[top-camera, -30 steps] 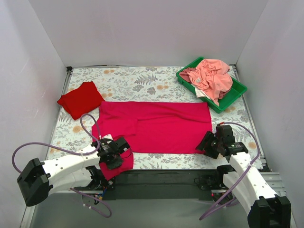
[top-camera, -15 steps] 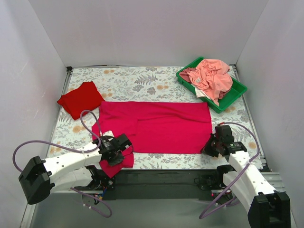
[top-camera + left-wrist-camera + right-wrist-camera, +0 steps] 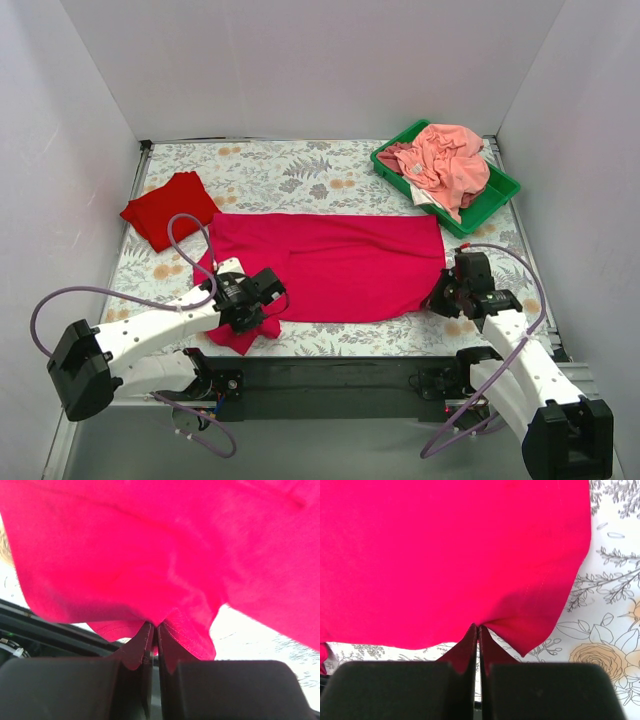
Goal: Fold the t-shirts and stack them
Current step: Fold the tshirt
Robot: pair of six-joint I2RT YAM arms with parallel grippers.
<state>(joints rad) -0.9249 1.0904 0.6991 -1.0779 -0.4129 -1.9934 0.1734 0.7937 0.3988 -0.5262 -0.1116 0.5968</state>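
I see the large crimson-magenta soft cloth t-shirt spread flat and wide across the grey floral-print cloth, with smooth fabric and a stitched hem. Its near left corner is bunched, close to the black front edge of the table.

The left gripper pinches this bunched corner. In the left wrist view its jaws are pressed together on a fold of the shirt. The right gripper has the near right corner. In the right wrist view its jaws are also closed tight on the hem, just beside printed leaves and a rose.

The smaller scarlet-red t-shirt lies folded at the far left, near the wall and just beside the large one. The green plastic tray at the far right holds crumpled salmon-pink clothes. White walls close three sides.
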